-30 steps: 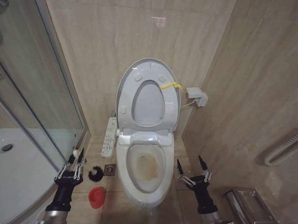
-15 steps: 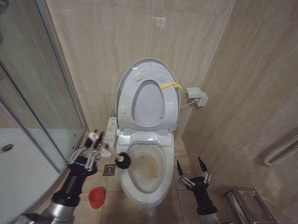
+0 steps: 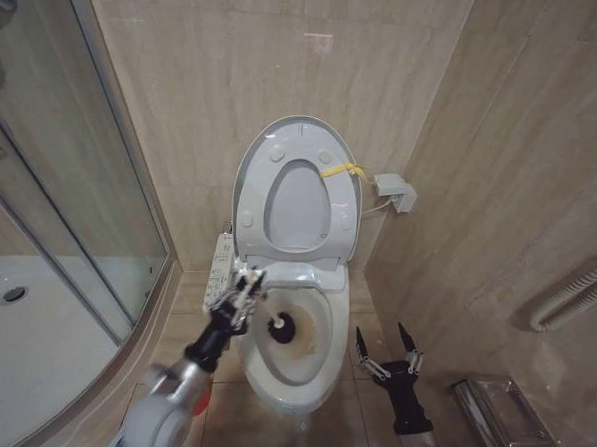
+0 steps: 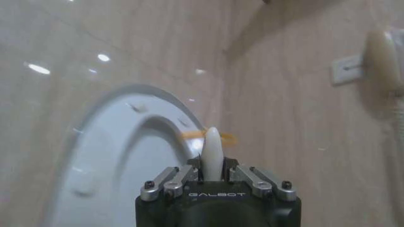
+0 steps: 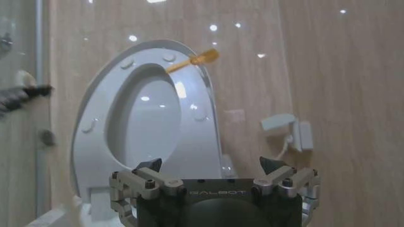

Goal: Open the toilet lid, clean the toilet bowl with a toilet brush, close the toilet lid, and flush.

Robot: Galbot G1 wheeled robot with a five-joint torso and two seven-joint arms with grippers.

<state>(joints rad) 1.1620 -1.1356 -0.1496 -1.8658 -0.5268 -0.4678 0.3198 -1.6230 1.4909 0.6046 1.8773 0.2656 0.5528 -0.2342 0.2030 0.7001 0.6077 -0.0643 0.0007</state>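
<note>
From the head camera I see the toilet lid (image 3: pixel 298 188) standing upright against the tiled wall, the seat ring (image 3: pixel 297 245) raised with it, and a short yellow strip (image 3: pixel 343 171) hanging at the lid's upper right edge. The toilet bowl (image 3: pixel 292 383) is uncovered below, its inside stained brown-orange. My left gripper (image 3: pixel 243 289) reaches in over the bowl's left rim, beside the long white button panel (image 3: pixel 219 272), and its jaws are clenched on the toilet brush (image 3: pixel 282 328) — the pale handle runs from the fingers down to the dark head, which sits inside the bowl against the stained surface. In the left wrist view the tip of that pale handle (image 4: pixel 211 153) pokes up between the closed fingers, with the raised lid (image 4: pixel 110 156) and a bit of the yellow strip (image 4: pixel 196 135) behind it. My right gripper (image 3: pixel 384 351) hovers low on the right of the bowl, clear of it, with its 2 fingers spread apart and nothing between them; the right wrist view shows the same released jaws in front of the upright lid (image 5: pixel 148 123). A white wall box (image 3: pixel 395 193) with a cable sits just to the right of the lid, and the glass shower screen (image 3: pixel 61 161) and white shower tray (image 3: pixel 22 349) lie to my left.
</note>
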